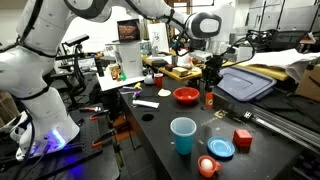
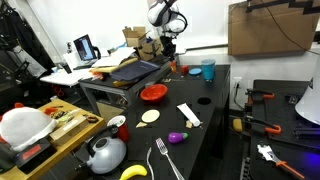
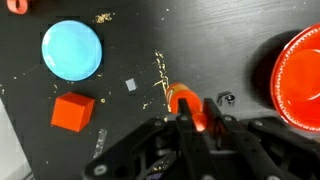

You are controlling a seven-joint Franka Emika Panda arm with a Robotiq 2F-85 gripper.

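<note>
While tight around an orange object (image 3: 179, 97), pincer (image 3: 198, 110) near the red bowl (image 3: 300, 70)

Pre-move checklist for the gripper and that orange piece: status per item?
1. Grip: gripper closed on the orange piece, seen in the wrist view: ok.
2. Orange piece lifted clear of the table: ok.
3. Red bowl apart from the fingers: ok.
4. Red cube and blue disc apart from the orange piece: ok.
5. Blue cup upright and away from the gripper in an exterior view: ok.
</note>
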